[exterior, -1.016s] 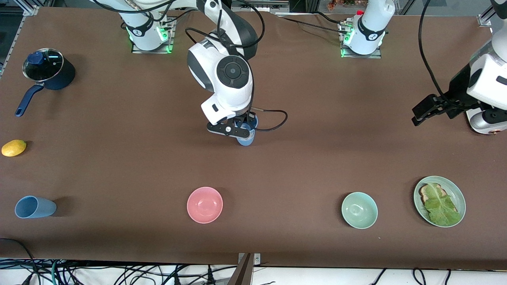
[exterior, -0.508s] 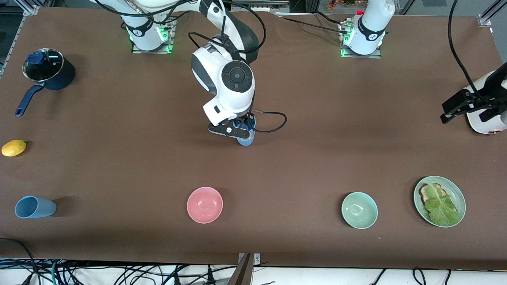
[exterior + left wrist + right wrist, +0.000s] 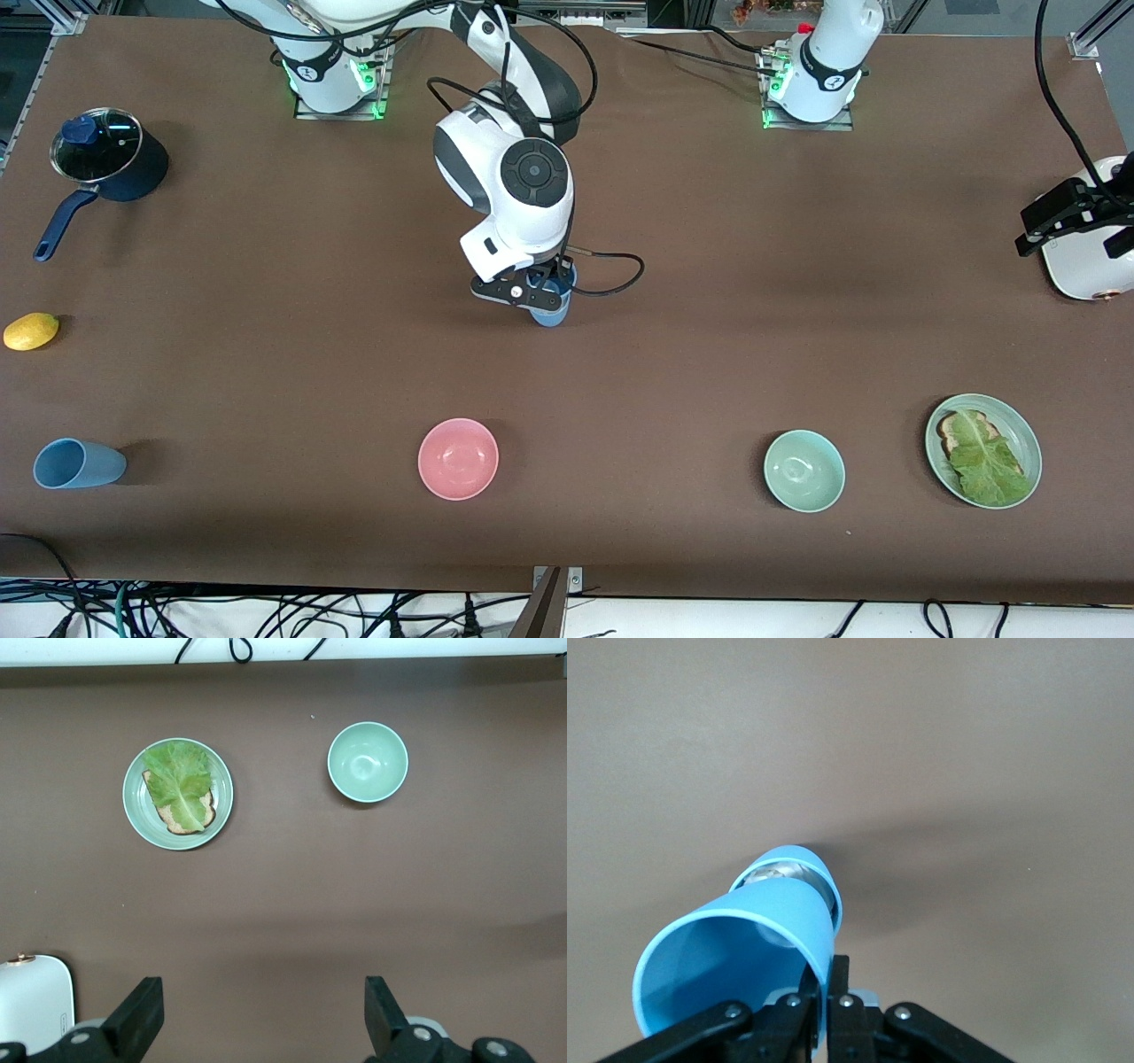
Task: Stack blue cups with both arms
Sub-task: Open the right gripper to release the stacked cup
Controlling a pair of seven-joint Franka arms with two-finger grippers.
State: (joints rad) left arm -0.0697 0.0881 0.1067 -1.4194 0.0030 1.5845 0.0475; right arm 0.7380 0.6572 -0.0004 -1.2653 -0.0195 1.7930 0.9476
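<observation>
A plain blue plastic tumbler (image 3: 78,463) stands upright at the right arm's end of the table. Mid-table, the right gripper (image 3: 530,293) pinches the rim of a second blue tumbler (image 3: 744,948), tilted over a third (image 3: 799,873). The left gripper (image 3: 261,1032) hangs spread, holding nothing.

The right gripper (image 3: 826,1010) pinches the rim of a blue cup (image 3: 735,961), one finger inside the wall and one outside. The cup hangs tilted over a second blue cup (image 3: 804,866), which stands below it on the brown table (image 3: 966,744).
</observation>
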